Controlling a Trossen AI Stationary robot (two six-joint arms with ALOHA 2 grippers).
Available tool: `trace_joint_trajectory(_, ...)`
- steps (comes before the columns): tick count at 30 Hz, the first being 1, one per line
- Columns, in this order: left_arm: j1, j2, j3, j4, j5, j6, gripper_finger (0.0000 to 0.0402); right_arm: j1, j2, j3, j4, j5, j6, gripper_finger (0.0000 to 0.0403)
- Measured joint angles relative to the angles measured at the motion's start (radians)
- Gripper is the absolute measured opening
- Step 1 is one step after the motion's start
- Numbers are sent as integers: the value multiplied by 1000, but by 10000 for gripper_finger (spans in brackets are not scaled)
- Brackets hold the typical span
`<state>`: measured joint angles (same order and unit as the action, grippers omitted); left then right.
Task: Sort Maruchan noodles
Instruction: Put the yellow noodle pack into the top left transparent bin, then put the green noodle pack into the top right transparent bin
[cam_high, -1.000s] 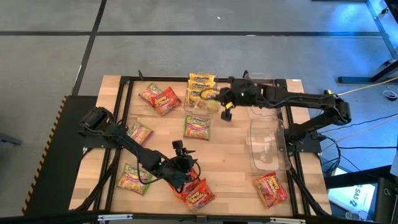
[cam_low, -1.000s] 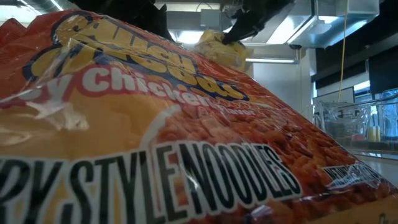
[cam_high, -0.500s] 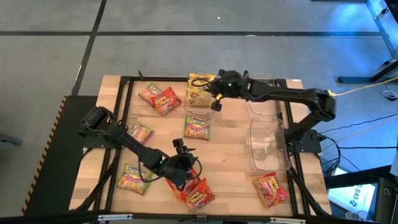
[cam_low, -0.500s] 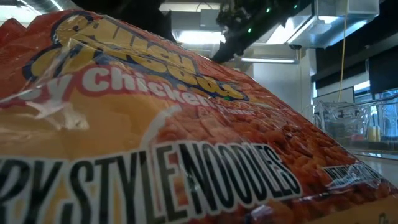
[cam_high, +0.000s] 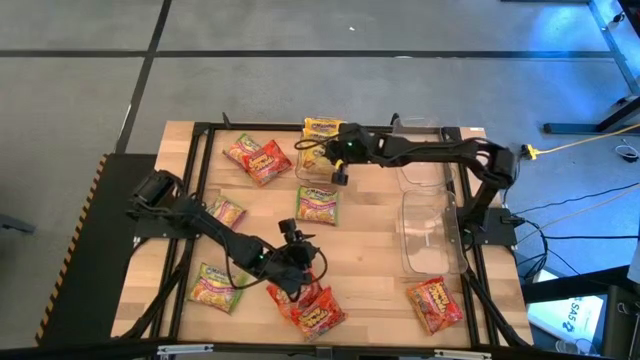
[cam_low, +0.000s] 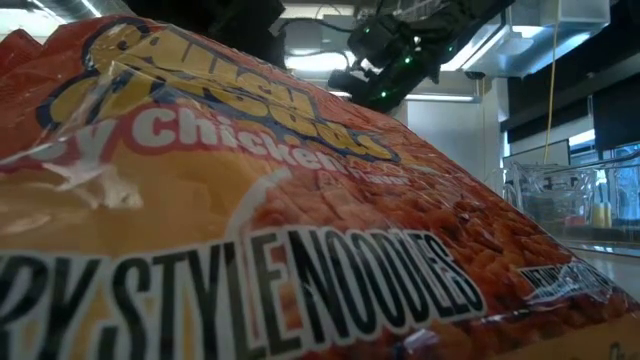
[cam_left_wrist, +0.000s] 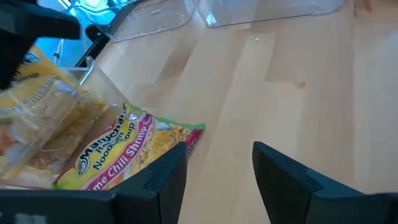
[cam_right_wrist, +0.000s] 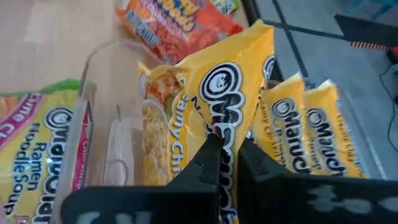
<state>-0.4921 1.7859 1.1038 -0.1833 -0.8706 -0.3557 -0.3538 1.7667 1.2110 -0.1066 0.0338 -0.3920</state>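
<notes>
Overhead, the wooden tabletop (cam_high: 370, 250) has open room through its middle; packets lie scattered toward its edges. A red-orange packet and a green one sit near the far-left edge; a green packet (cam_high: 316, 204) lies flat near the centre, its long axis running left to right; two more green packets (cam_high: 224, 213) lie by the left edge; a red-orange packet (cam_high: 436, 304) lies at the near-right corner, beside an empty clear bin (cam_high: 428, 232). Yellow packets (cam_right_wrist: 217, 106) stand on edge in a clear bin (cam_right_wrist: 93, 93) at the far edge, crinkly, labels running up their length. The right tool (cam_high: 338, 172) hangs over that bin, fingers (cam_right_wrist: 211, 162) pressed together, a yellow packet between them. The left tool (cam_left_wrist: 217, 168) is near the middle of the table, its fingers apart and empty, just beside a green lime-chili-shrimp packet (cam_left_wrist: 124, 155); red-orange packets (cam_high: 312, 308) lie close by; one fills the low view (cam_low: 250, 250).
</notes>
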Motion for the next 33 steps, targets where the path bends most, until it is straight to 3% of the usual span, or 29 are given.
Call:
trace_joint_trajectory(15,12,0,0,-4,1,22,174,0,79,0,0,-1,0,7)
trace_joint_trajectory(26,19,0,0,-4,1,25,174,1,67,0,-11,-35,2,137)
trace_joint_trajectory(29,19,0,0,-4,1,26,174,23,3,0,-53,-19,2,161)
trace_joint_trajectory(33,19,0,0,-3,0,39,174,92,-131,56,-254,25,2,173)
